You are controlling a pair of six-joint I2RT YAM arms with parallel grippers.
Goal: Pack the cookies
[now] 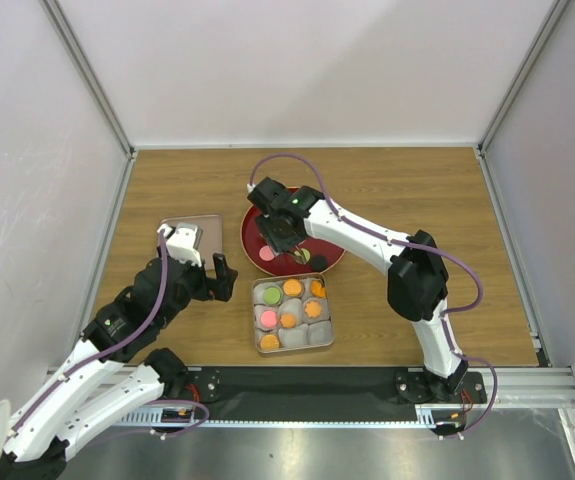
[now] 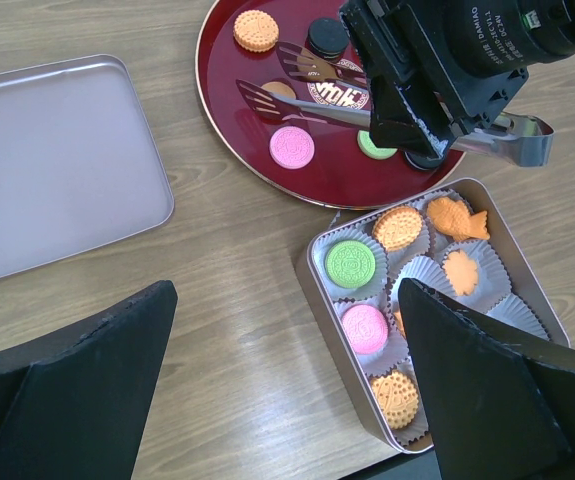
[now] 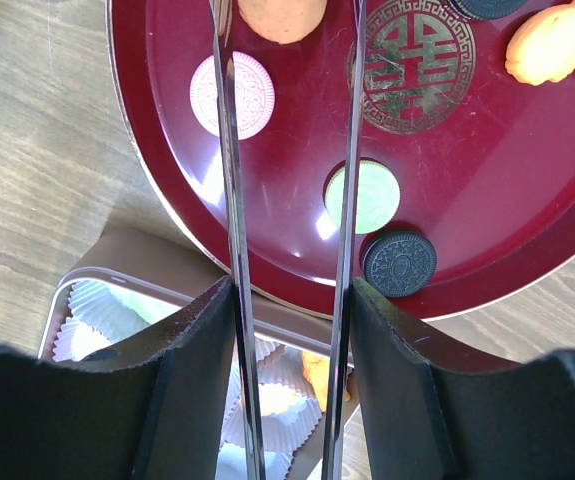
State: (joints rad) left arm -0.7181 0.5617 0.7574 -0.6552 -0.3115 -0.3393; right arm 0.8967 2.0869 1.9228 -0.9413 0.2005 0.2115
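Loose cookies lie on the red plate (image 1: 333,256): pink (image 2: 292,147), green (image 3: 363,197), black (image 3: 399,262) and orange (image 2: 256,30). My right gripper (image 3: 292,290) hangs over the plate, shut on metal tongs (image 2: 327,112). The tong arms (image 3: 229,150) stand apart, and an orange cookie (image 3: 282,15) lies between them near the tips; whether they touch it I cannot tell. The square tin (image 2: 317,300) holds a green cookie (image 2: 352,263), a pink one (image 2: 365,328) and several orange ones in paper cups. My left gripper (image 2: 285,300) is open above the table beside the tin's left edge, holding nothing.
The tin's lid (image 2: 57,165) lies upside down on the table to the left of the plate. The tin (image 1: 255,315) sits just in front of the plate. White walls with metal posts enclose the table on three sides.
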